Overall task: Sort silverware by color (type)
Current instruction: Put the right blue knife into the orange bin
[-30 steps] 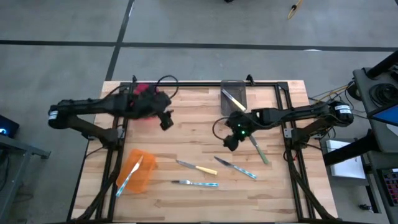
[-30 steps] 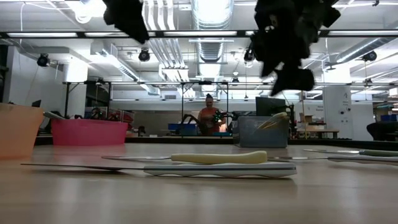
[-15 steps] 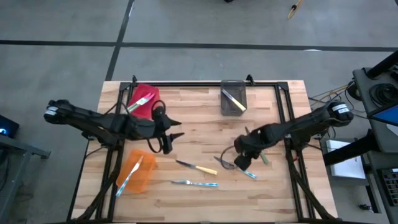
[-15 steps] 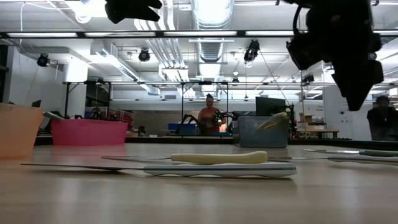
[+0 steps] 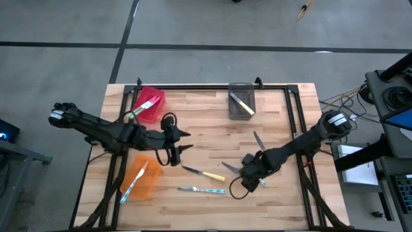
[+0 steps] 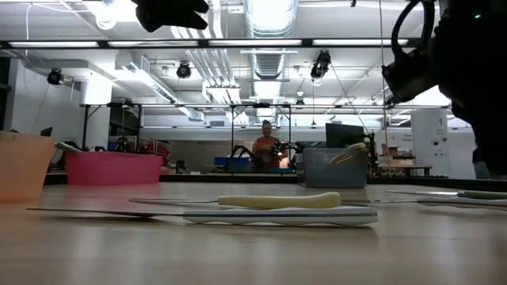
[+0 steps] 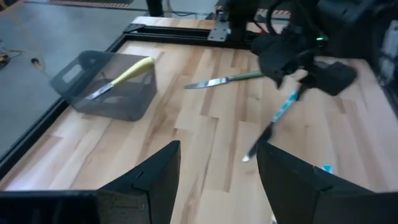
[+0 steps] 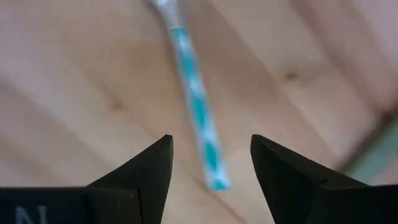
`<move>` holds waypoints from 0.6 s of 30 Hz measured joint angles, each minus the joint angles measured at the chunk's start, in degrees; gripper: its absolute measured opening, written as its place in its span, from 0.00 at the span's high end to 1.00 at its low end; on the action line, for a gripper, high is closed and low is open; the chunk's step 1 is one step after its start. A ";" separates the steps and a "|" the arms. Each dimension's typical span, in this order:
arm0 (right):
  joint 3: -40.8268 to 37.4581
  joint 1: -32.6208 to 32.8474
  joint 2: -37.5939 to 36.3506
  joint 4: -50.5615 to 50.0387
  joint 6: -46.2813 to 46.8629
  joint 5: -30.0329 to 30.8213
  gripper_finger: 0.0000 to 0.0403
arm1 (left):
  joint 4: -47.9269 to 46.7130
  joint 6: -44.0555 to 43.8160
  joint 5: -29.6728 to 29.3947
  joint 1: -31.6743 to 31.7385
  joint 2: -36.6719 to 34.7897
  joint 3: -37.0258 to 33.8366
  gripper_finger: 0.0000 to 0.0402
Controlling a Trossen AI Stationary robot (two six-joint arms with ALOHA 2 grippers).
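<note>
Left gripper (image 5: 183, 141) hovered mid-table, jaws spread, empty. Yellow-handled knife (image 5: 205, 174) lay just beside it, unsorted. Right gripper (image 5: 248, 183) was low over blue-handled knife (image 8: 196, 109), jaws spread. Best centre handle between fingers before closing, then carry to orange bin (image 5: 149, 185).

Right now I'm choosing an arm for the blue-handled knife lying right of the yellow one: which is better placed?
The right. The right gripper hangs just above the blue-handled knife, fingers open to either side of its handle. The left gripper is open too, but sits across the table, nearer the orange bin.
</note>
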 joint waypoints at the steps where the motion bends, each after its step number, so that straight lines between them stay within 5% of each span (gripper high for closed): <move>1: 1.42 0.32 1.25 -2.27 -0.06 0.92 0.49 | 0.00 0.00 0.01 -0.51 0.00 0.00 0.52; 18: 15.00 0.82 17.79 -6.76 -12.52 3.97 0.49 | 0.81 4.43 -0.03 -1.84 -0.04 0.00 0.52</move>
